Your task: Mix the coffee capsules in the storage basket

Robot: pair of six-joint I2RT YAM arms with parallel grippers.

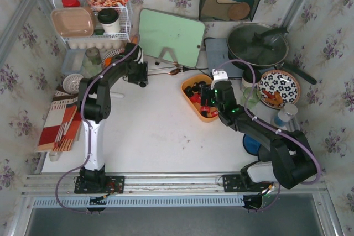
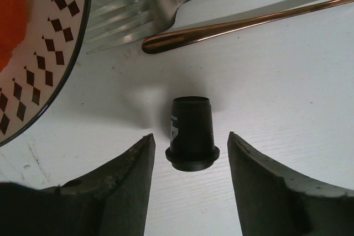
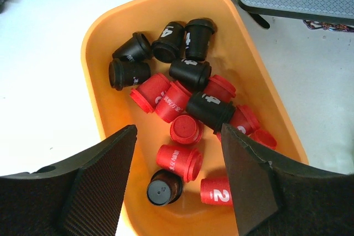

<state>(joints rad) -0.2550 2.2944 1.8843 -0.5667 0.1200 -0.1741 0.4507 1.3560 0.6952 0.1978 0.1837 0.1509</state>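
Note:
The orange storage basket (image 1: 191,81) sits right of the table's centre and fills the right wrist view (image 3: 99,48). It holds several red capsules (image 3: 178,160) and black capsules (image 3: 209,109), black mostly at the far end, red nearer. My right gripper (image 3: 179,132) is open and empty, just above the basket's near end (image 1: 209,103). My left gripper (image 2: 191,135) is open near the table's back left (image 1: 142,78). A single black capsule (image 2: 192,134) lies on its side on the white table between its fingers, untouched.
A fork (image 2: 138,9), a copper spoon handle (image 2: 232,26) and a diamond-patterned plate (image 2: 38,70) lie just beyond the left gripper. A green cutting board (image 1: 170,36), a lidded pan (image 1: 257,45), a flowered plate (image 1: 279,88) and a white wire rack (image 1: 91,20) line the back.

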